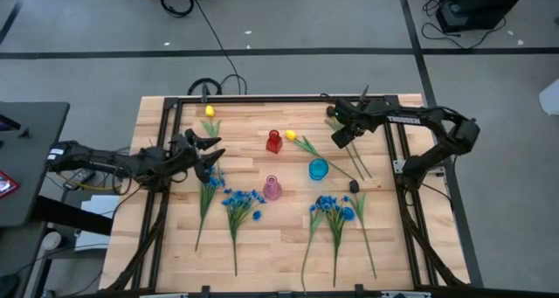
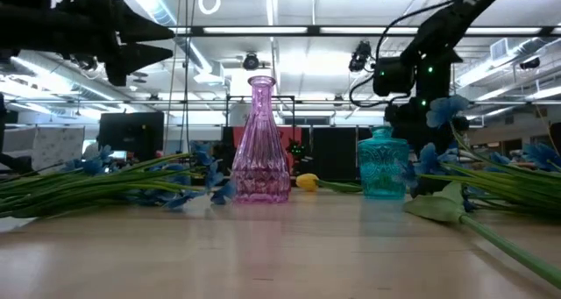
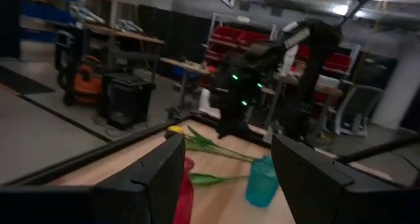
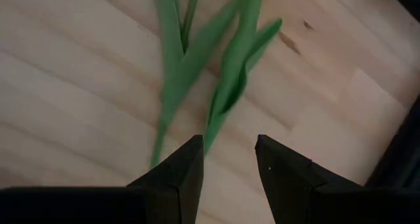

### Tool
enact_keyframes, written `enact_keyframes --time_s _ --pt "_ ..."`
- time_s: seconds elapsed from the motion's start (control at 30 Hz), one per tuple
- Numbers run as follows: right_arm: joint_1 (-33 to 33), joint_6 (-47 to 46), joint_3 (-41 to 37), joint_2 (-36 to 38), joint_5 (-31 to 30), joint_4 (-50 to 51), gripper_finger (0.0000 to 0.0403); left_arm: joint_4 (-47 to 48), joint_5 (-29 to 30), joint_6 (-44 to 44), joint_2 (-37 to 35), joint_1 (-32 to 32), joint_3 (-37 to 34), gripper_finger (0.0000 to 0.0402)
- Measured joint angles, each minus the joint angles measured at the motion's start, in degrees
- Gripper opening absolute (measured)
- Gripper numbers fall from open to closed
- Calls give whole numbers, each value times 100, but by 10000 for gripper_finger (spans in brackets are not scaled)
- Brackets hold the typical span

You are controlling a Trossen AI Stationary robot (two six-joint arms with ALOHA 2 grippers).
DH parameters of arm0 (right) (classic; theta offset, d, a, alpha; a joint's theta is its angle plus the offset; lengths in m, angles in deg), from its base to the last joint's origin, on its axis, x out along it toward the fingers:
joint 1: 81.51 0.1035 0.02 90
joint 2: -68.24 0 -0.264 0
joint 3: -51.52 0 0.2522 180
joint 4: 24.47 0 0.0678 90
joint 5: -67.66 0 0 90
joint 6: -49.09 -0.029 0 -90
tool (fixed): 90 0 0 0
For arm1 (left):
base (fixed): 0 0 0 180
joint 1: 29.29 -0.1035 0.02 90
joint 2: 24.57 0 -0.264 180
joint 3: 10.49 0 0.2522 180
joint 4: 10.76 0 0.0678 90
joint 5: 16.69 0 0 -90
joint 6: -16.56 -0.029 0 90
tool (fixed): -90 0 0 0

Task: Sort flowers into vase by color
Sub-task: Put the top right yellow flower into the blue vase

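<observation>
Yellow tulips [image 1: 291, 135] lie on the table at the far left [image 1: 210, 112] and by the red vase. A dark tulip [image 1: 354, 186] lies right of the teal vase, and its stem runs toward the near edge. Blue bunches [image 1: 240, 198] [image 1: 334, 209] lie on the near half. My left gripper [image 1: 210, 152] is open and empty, raised over the left side near a blue bunch [image 1: 212, 180]. My right gripper [image 1: 339, 139] is open over green leaves [image 4: 223, 73] of the stems at the far right, its fingers [image 4: 177, 171] pointing down above them.
Three small vases stand mid-table: red [image 1: 274, 142], teal [image 1: 318, 169] and pink [image 1: 272, 188]. The pink vase [image 2: 260, 141] and the teal vase [image 2: 383, 163] also show in the low view. A black frame [image 1: 262, 98] rims the table. Bare wood lies along the near edge.
</observation>
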Motion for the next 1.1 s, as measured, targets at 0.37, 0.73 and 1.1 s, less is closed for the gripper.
enact_keyframes --time_s 0.37,0.73,1.1 --pt "-106 148 0 -684 22 -226 153 -10 -432 -115 567 -296 227 232" --pt "-104 142 10 -892 203 -279 76 -6 -349 -130 570 -296 227 232" --pt "-401 9 137 -286 -163 272 30 1 -471 -130 568 -292 227 232"
